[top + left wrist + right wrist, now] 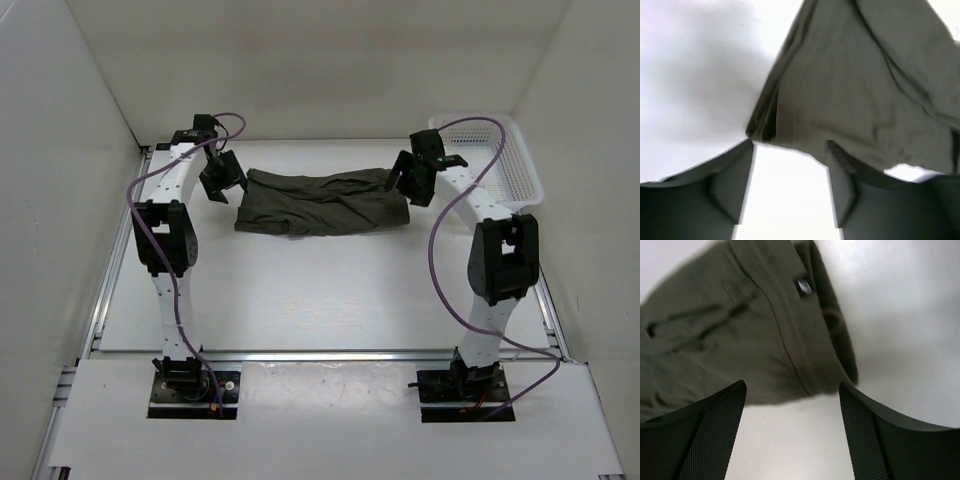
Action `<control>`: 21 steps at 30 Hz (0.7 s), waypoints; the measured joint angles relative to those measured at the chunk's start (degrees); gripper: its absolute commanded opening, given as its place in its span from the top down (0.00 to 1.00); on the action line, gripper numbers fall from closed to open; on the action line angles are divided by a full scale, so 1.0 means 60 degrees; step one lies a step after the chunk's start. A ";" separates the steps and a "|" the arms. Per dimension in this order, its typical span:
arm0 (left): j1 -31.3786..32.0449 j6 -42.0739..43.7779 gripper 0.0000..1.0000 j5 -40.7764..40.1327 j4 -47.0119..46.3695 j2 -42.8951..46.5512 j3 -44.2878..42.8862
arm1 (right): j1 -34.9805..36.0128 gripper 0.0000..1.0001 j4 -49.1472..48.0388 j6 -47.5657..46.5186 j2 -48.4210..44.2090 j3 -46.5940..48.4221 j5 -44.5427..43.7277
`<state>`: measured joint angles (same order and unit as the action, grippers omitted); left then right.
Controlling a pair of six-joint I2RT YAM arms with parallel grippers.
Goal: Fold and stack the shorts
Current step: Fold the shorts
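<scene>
Across the worktop (300, 290), the shorts (320, 200) are seen laid in a folded band between the left claw (222, 180) and right claw (408, 182), both spread and empty at its ends, apparently poised for the next fold; a basket (520, 165) is set beyond.

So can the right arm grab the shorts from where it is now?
Probably yes. The right gripper is open, right beside the waistband end of the shorts, and nothing lies between them. The basket stands off to the side.
</scene>
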<state>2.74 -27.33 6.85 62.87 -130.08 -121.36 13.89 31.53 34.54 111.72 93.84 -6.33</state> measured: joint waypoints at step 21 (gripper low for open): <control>0.0379 0.0029 0.08 0.0266 -0.1348 0.0623 0.2994 | -0.0608 0.04 -0.1060 0.0933 0.0412 -0.1956 0.1923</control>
<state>5.02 -27.16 8.45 54.78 -126.34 -103.39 10.24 25.17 40.14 114.19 82.11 5.21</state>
